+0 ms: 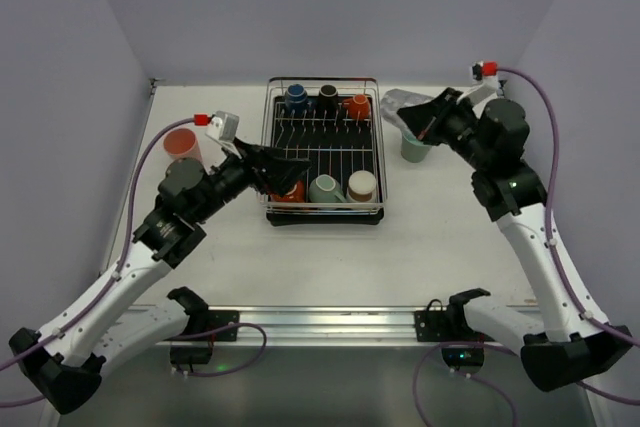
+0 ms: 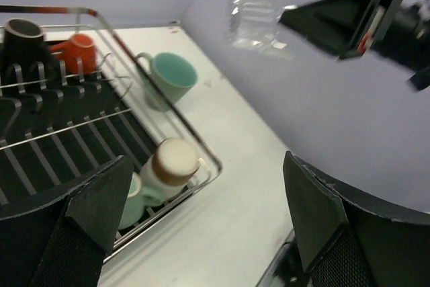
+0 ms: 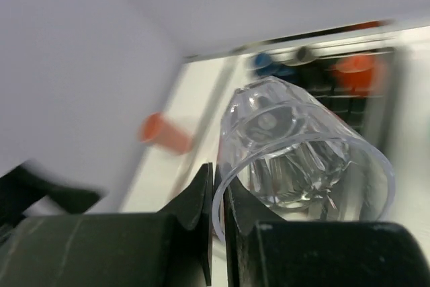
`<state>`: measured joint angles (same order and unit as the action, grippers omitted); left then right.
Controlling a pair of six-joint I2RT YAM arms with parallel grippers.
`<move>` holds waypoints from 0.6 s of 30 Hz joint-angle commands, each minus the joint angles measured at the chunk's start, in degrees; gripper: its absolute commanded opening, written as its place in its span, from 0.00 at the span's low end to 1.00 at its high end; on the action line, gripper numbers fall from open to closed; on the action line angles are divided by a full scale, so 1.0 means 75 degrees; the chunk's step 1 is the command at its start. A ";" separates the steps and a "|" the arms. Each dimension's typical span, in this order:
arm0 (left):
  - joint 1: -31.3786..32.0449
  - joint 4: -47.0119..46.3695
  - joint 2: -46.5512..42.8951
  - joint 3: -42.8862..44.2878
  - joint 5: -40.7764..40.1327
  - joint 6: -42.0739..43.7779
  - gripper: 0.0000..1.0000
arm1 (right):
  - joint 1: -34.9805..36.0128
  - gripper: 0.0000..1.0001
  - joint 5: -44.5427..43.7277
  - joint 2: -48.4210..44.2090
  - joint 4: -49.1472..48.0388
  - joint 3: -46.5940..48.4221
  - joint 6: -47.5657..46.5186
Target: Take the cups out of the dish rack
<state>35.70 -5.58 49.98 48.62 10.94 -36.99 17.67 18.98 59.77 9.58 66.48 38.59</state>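
The dish rack (image 1: 323,152) stands mid-table. It holds a blue cup (image 1: 295,99), a black cup (image 1: 328,97) and an orange cup (image 1: 358,105) at the back, and a red cup (image 1: 290,190), a teal mug (image 1: 325,189) and a brown-and-cream cup (image 1: 362,185) at the front. My left gripper (image 1: 285,169) hovers open and empty over the rack's front left; its view shows the brown cup (image 2: 173,162) between its fingers. My right gripper (image 3: 218,186) is shut on the rim of the clear cup (image 3: 295,152), held in the air right of the rack (image 1: 400,107).
A salmon-pink cup (image 1: 183,145) stands on the table left of the rack. A green cup (image 1: 415,145) stands on the table right of the rack, below the held clear cup. Walls close in on the far side and on both sides.
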 commanded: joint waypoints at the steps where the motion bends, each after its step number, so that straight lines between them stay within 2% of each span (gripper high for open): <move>1: 0.0009 0.3156 -0.0346 0.0127 -0.0438 0.2001 1.00 | -0.0680 0.00 -0.2959 0.0454 0.3508 0.1245 -0.2073; 4: -0.0003 0.3907 -0.0580 -0.0037 -0.0860 0.2506 1.00 | -0.1171 0.00 -0.4426 0.1017 0.4449 0.1926 -0.2578; 6: 0.0009 0.4014 -0.0686 -0.0224 -0.1130 0.2728 1.00 | -0.1696 0.00 -0.4581 0.1627 0.4663 0.2139 -0.2742; 11: 0.0009 0.3921 -0.0874 -0.0588 -0.1644 0.2975 1.00 | -0.2611 0.00 -0.4034 0.3196 0.4898 0.2947 -0.2895; 12: 0.0009 0.3804 -0.0944 -0.0658 -0.1658 0.3022 1.00 | -0.2753 0.00 -0.3869 0.3872 0.4991 0.3134 -0.2930; 18: -0.0003 0.3592 -0.1062 -0.0975 -0.1517 0.3151 1.00 | -0.2837 0.00 -0.3516 0.6334 0.5296 0.4786 -0.3129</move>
<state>35.70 21.50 42.96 41.74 -0.54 -16.08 -3.92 -9.32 102.72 46.39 96.09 18.15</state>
